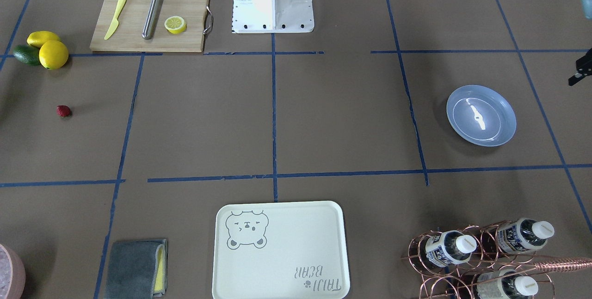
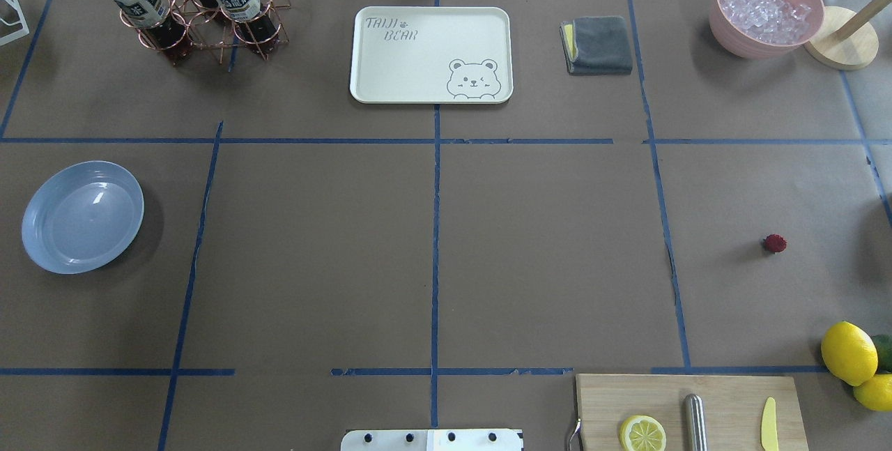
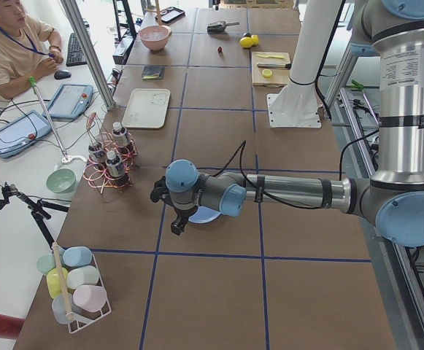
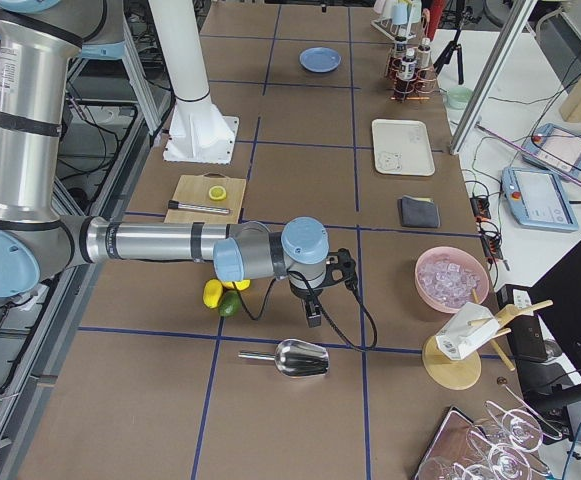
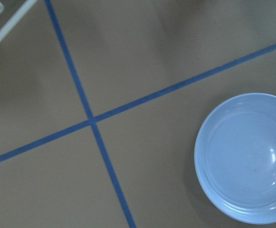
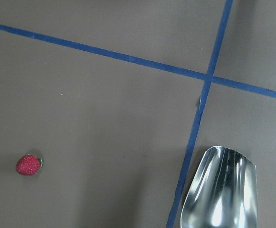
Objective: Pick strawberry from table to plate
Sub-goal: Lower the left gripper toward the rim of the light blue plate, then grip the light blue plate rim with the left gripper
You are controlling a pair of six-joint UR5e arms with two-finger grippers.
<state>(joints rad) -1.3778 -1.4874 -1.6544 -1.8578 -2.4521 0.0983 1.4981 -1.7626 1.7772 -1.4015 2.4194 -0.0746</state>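
Note:
The strawberry, a tiny dark-red berry, lies alone on the brown table on my right side. It sits low left in the right wrist view. The light-blue plate lies bare on my left side, far from the berry. My left gripper hangs by the plate's outer edge, and it is open. My right gripper hovers near the lemons and the scoop, also open.
Two lemons and an avocado lie near the strawberry. A cutting board holds a half lemon, knife and steel rod. There are also a metal scoop, bear tray, grey cloth, bottle rack and ice bowl. A person sits at a side desk.

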